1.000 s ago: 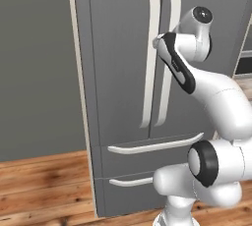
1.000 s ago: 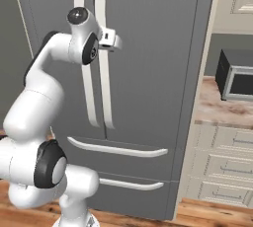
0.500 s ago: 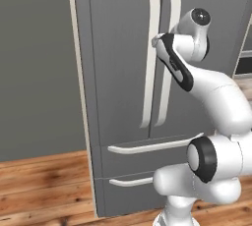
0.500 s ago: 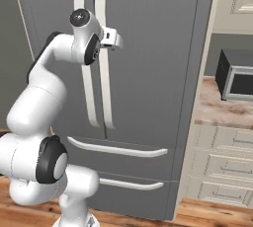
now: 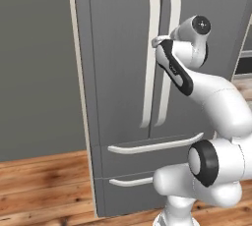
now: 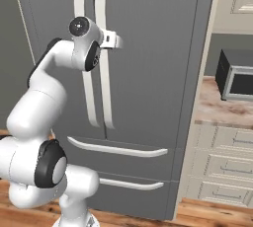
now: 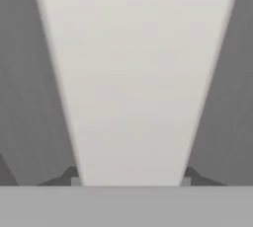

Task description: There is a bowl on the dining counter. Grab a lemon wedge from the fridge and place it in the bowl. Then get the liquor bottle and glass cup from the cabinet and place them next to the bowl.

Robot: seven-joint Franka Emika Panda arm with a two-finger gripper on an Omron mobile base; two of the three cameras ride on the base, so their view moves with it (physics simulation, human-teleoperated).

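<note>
The fridge stands in front of me, dark grey, with both doors and both drawers closed. My gripper is raised to the upper part of its long white door handles. In the hand view a white handle runs between the fingers. The two dark fingertips sit against its left and right edges, so my gripper is shut on it. Bowl, lemon wedge, liquor bottle and glass cup are out of view.
To the fridge's right, a microwave sits on a stone counter above cream drawers. A grey wall lies to the fridge's left. The floor is wood.
The jaws have closed in from wide open onto the handle. The arm has crept slightly toward the door; the fridge stays closed.
</note>
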